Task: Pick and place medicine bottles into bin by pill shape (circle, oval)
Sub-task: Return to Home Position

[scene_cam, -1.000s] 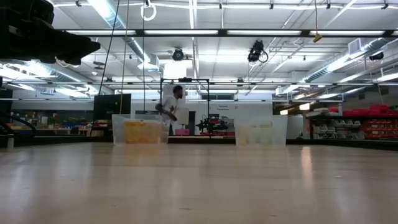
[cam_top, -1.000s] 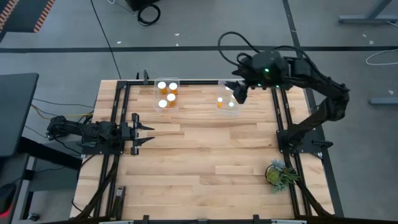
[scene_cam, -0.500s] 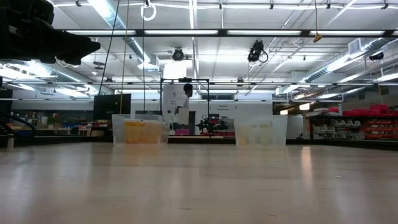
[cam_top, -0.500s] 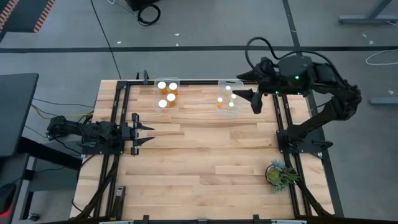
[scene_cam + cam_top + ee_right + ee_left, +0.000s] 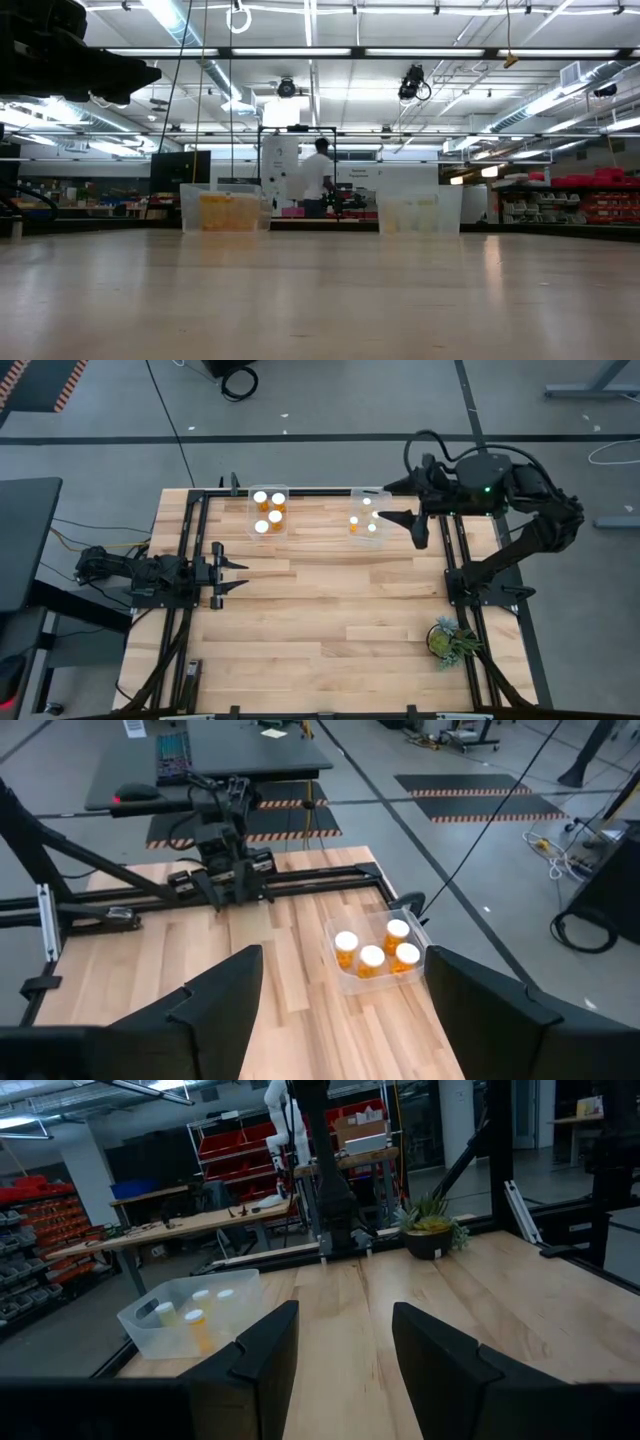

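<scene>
Right pincer (image 5: 385,502) drawn back, bottles (image 5: 275,516) in left bin (image 5: 250,526), right bin (image 5: 358,541)

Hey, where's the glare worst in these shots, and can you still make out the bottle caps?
High view: in the left bin and right bin, the medicine bottles have caps flared into featureless white spots. Low view: ceiling strip lights throw pale streaks across the tabletop. Right wrist view: the left bin's four caps are evenly lit.

No readable text anywhere.
The medicine bottles (image 5: 275,515) at twelve o'clock on the table (image 5: 320,620) show plain white caps; any print on them is too small to tell.
</scene>
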Tool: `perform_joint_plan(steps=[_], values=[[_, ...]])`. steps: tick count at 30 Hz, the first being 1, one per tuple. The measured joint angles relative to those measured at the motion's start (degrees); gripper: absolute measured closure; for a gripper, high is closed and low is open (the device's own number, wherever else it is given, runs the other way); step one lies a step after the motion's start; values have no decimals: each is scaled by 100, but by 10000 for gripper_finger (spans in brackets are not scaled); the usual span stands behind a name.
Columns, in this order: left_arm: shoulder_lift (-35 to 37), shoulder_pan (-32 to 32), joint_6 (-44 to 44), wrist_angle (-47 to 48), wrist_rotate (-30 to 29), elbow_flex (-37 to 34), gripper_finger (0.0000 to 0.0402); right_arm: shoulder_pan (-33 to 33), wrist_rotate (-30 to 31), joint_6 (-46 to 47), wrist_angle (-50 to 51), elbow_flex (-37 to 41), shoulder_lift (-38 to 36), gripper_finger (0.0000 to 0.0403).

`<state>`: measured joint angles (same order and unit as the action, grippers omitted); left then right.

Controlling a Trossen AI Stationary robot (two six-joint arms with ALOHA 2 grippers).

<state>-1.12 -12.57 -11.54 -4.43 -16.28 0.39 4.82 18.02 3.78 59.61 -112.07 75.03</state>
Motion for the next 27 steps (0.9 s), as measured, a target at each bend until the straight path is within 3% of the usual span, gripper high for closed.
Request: perform_joint_plan(steps=[11,27], values=[[-1,-1,-1,0,1,-1,230,0,-56,-121,-153,540,-537,118],[-1,1,-1,0,-1,1,230,0,-451,-400,-1268,2666,-1993,118]])
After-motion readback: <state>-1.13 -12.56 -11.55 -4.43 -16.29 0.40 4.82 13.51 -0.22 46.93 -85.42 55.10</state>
